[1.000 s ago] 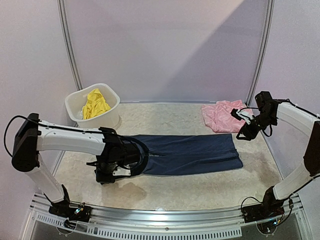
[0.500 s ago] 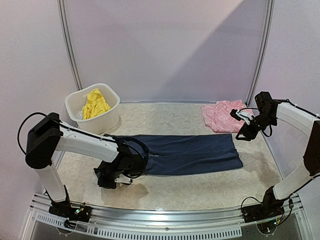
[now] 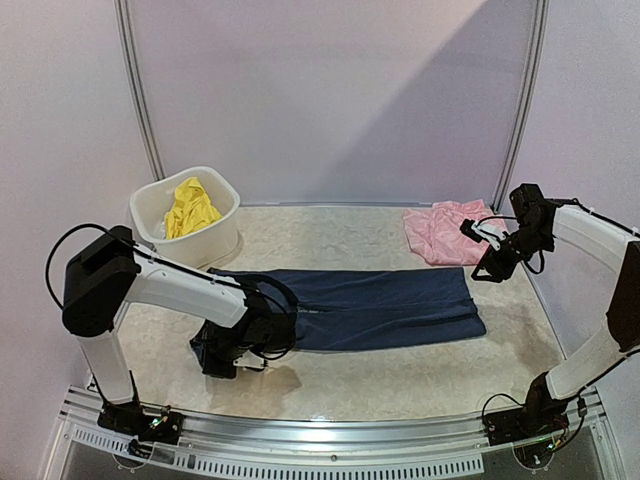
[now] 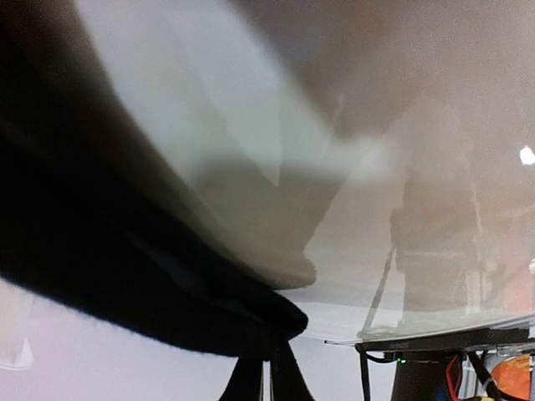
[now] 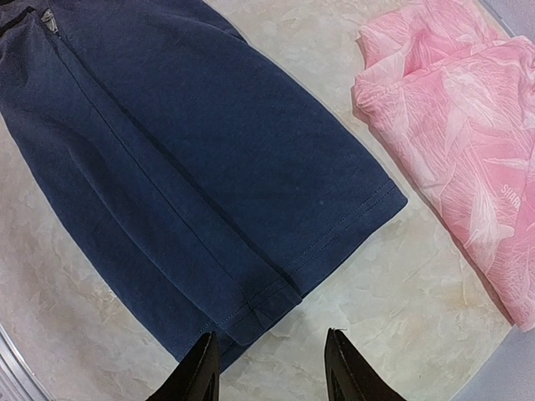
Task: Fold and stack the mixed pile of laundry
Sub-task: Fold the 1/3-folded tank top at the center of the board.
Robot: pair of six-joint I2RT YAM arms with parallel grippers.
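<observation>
Seemingly about midway: 1 of 3 garments flattened, none stacked. Up-left of the navy top [image 3: 380,305], crumpled yellow piece [image 3: 190,207] in white tub [image 3: 205,240]. At the top's left end, left gripper [image 3: 225,350] set low; closed, wrist view blurred. Navy top: matte knit, long rectangle, stitched hems. Up-right, thin crinkled pink piece [image 3: 440,230], loosely folded. Over the right hem, right gripper [image 5: 272,368] part open, empty.

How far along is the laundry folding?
Roughly midway. The pink piece looks folded, far right. The navy garment is in hand: laid flat, left gripper at one end, right gripper open above the other. The yellow piece sits in the tub, not yet folded.
</observation>
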